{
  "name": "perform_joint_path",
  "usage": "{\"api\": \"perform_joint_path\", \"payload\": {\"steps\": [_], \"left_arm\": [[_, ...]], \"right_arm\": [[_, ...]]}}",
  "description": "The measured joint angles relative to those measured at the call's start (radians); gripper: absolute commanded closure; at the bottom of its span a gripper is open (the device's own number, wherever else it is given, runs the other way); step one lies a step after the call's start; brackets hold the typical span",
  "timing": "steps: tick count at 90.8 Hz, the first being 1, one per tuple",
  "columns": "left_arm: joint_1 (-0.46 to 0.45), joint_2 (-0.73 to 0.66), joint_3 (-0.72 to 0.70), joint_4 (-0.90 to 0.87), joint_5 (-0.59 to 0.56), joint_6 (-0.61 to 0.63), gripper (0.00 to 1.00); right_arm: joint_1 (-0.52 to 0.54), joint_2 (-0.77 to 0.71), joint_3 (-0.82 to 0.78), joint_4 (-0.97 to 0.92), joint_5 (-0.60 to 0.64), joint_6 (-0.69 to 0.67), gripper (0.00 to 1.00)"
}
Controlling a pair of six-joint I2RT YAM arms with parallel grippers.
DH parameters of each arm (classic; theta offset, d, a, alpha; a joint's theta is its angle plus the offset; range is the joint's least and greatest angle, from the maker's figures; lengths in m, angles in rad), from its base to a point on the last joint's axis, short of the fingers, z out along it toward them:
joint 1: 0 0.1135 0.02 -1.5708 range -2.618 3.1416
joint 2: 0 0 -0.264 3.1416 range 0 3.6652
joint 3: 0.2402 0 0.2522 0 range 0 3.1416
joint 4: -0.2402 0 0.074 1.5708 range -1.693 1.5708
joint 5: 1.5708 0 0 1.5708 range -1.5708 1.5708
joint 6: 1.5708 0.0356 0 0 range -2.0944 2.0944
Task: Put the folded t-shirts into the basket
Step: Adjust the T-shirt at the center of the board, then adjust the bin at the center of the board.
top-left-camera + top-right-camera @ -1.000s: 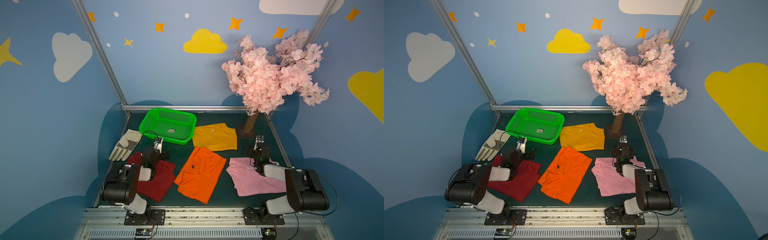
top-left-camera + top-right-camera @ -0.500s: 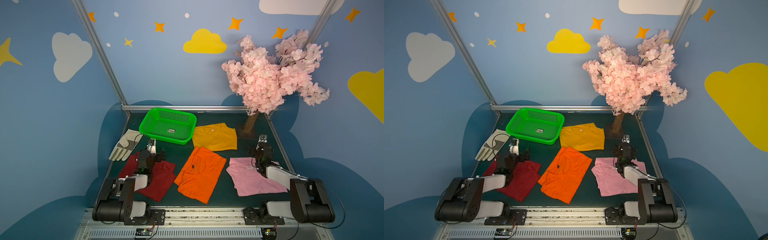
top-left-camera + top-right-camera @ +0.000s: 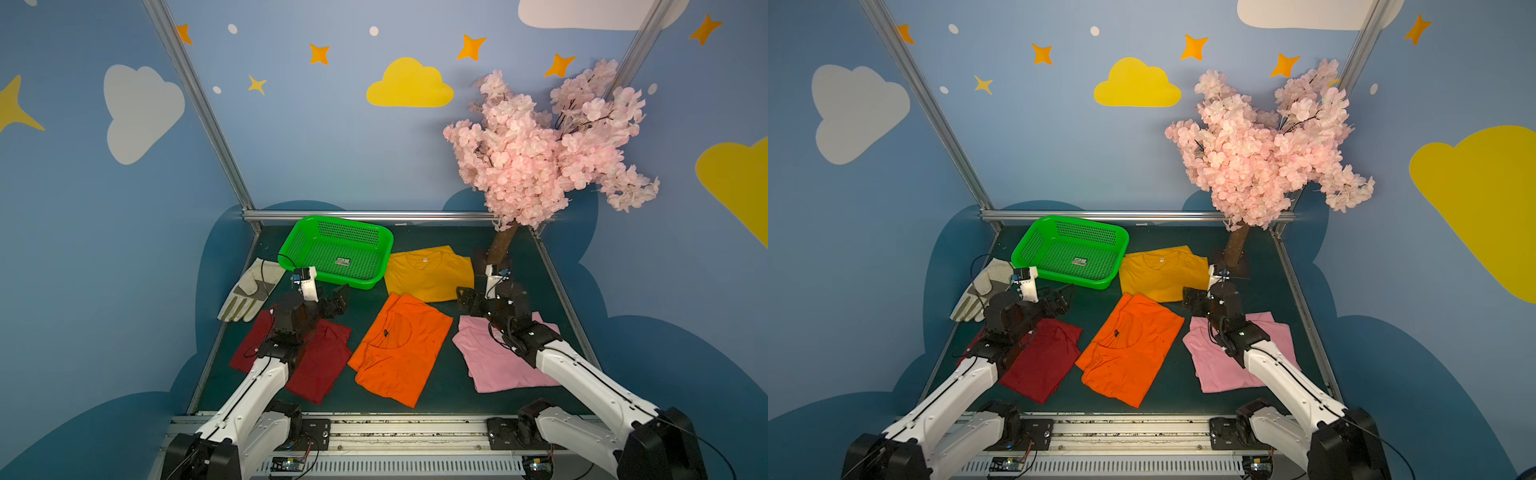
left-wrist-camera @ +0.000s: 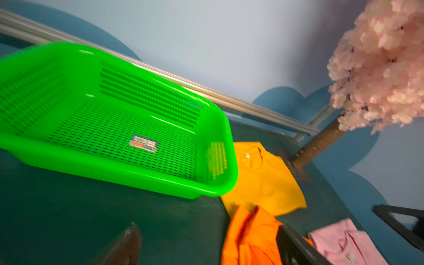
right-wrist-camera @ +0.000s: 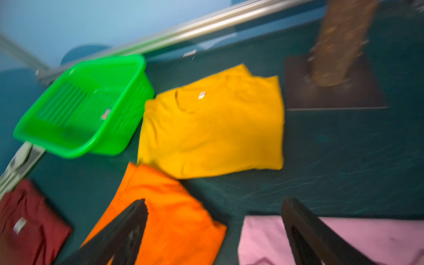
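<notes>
The green basket [image 3: 293, 245] [image 3: 1034, 249] stands empty at the back left, with a small label on its floor. Four folded t-shirts lie flat on the dark mat: dark red [image 3: 322, 365], orange [image 3: 399, 349], pink [image 3: 494, 365] and mustard yellow [image 3: 428, 272]. My left gripper [image 3: 336, 300] [image 4: 208, 229] hangs open and empty over bare mat between the dark red shirt and the basket [image 4: 114, 128]. My right gripper [image 3: 467, 301] [image 5: 215, 204] is open and empty above the gap between the orange shirt [image 5: 165, 206] and the pink shirt [image 5: 263, 238], just in front of the mustard one [image 5: 211, 128].
A pale work glove [image 3: 249, 291] lies left of the basket by the mat's edge. A pink blossom tree [image 3: 540, 145] rises at the back right on a trunk [image 3: 500, 245] with a dark base plate. A metal rail [image 3: 374, 215] bounds the back.
Both arms have lifted their grippers, with the elbows swung back toward the front edge. Only the right gripper has swung inward toward the orange shirt. No shirt has moved.
</notes>
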Motion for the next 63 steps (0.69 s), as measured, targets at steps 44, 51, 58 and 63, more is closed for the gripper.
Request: {"api": "perform_joint_path", "payload": {"steps": [44, 51, 58, 63], "left_arm": [[-0.182, 0.433, 0.468, -0.352, -0.032, 0.133, 0.06], [-0.200, 0.532, 0.562, -0.366, -0.034, 0.156, 0.07], [-0.207, 0.635, 0.653, -0.380, -0.034, 0.169, 0.09], [-0.208, 0.710, 0.720, -0.393, -0.035, 0.173, 0.10]], "right_arm": [[0.257, 0.559, 0.359, -0.140, -0.231, -0.124, 0.28], [0.257, 0.608, 0.351, -0.129, -0.286, -0.103, 0.32], [0.253, 0.647, 0.333, -0.104, -0.331, -0.077, 0.35], [0.248, 0.660, 0.310, -0.079, -0.354, -0.059, 0.37]]}}
